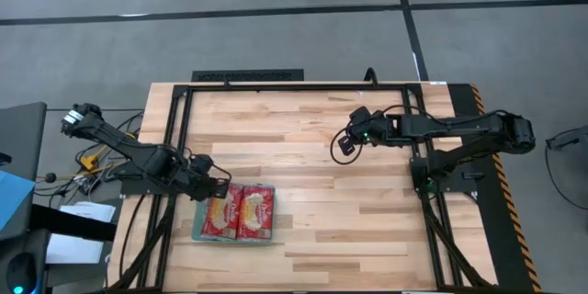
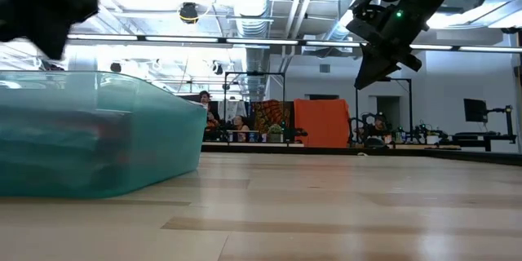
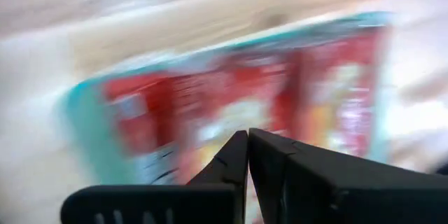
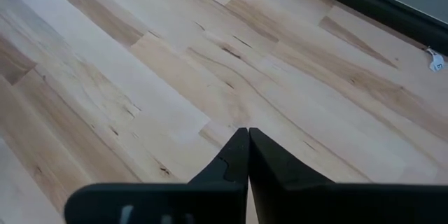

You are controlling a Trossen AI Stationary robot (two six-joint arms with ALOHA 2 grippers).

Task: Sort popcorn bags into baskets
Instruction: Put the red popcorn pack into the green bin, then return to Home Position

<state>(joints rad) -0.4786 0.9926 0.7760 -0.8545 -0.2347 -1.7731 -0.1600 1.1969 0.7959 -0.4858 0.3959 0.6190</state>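
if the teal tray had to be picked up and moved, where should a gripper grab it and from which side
Probably the teal tray's rim wall, straddled from straight above. Its short edge toward the table's middle looks best: bare wood lies beside it, while the left gripper hangs at the far corner. The popcorn bags lie flat inside, leaving the upright wall proud. The right gripper waits over bare table.

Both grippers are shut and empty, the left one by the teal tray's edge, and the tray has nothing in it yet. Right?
Not quite: the teal tray is not empty. The high view shows two red popcorn bags lying flat side by side in it. The rest stands: the left gripper is shut and empty by the tray's edge, and the right gripper is shut and empty over bare table.
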